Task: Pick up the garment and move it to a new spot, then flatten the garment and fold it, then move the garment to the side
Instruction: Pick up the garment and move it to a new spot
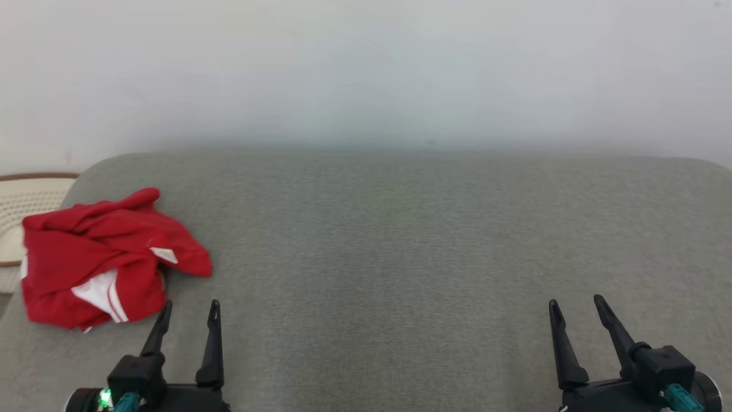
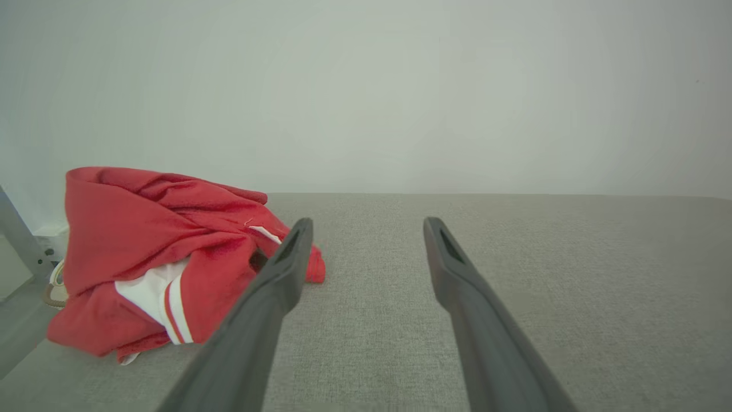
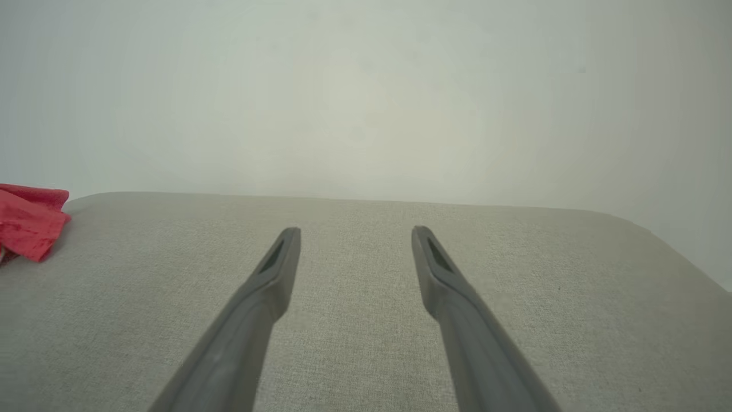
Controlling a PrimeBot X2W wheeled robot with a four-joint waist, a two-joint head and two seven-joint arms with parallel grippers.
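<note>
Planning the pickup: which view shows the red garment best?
The left wrist view: the red garment lies close and large, folds and white striped panel clear. The head view shows it whole from above, but smaller. The right wrist view catches a red corner at its left edge.

R tool (image 3: 354, 234) open, empty, over grey cushion (image 3: 514, 297); red garment (image 3: 28, 220) far left.

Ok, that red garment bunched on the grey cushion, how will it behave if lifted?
Probably floppy: the red garment lies crumpled in soft folds, so it should droop and unfurl from one pinch. Likely light for its size, being thin-looking cloth. It may drag rather than slide on the woven grey cushion.
</note>
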